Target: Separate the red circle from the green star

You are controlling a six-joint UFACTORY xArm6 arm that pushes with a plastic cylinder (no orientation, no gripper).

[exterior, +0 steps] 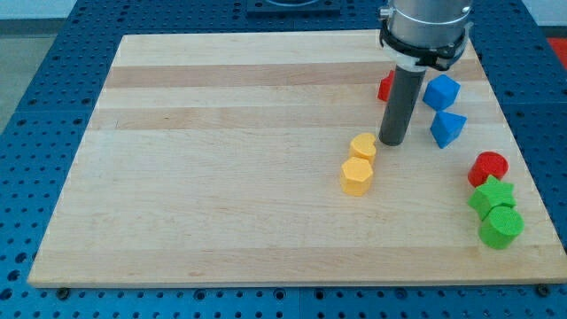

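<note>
The red circle (pixel 488 167) sits near the board's right edge, touching the green star (pixel 493 195) just below it. A green circle (pixel 501 227) touches the star from below. My tip (pixel 393 142) is on the board to the left of and above these, well apart from the red circle. It stands just right of the upper yellow block (pixel 362 146).
A yellow hexagon (pixel 356 176) lies below the upper yellow block. A blue block (pixel 441 92) and a blue triangle-like block (pixel 447 128) lie right of the rod. Another red block (pixel 385 86) is partly hidden behind the rod. The board's right edge (pixel 514 133) is close.
</note>
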